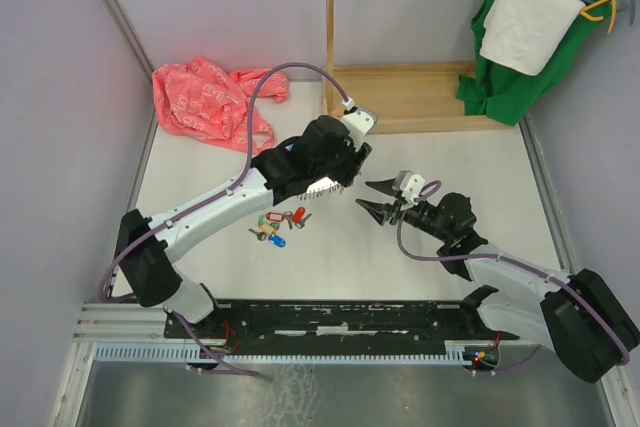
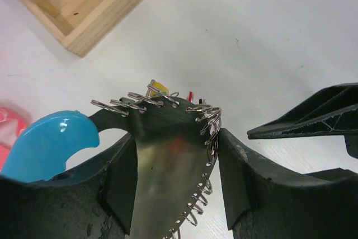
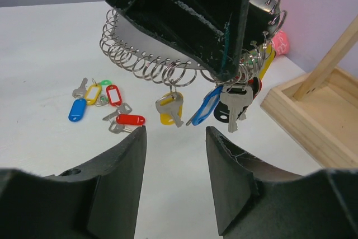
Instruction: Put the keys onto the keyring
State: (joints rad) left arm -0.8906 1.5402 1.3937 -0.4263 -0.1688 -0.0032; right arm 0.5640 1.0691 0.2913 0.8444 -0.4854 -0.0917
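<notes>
Right wrist view showed the left gripper (image 2: 174,138) clenched on the keyring (image 2: 168,183), holding it aloft so its hung keys (image 3: 170,107) dangled free and reachable. The right gripper (image 3: 174,135) faced it, jaws apart and empty. Loose keys (image 3: 113,94) lay on the table (image 3: 50,54) below, presumably awaiting pickup.

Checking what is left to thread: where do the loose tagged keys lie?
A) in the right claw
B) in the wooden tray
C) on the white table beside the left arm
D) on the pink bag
C: the loose keys lie in a cluster on the white table, beside the left arm.
</notes>
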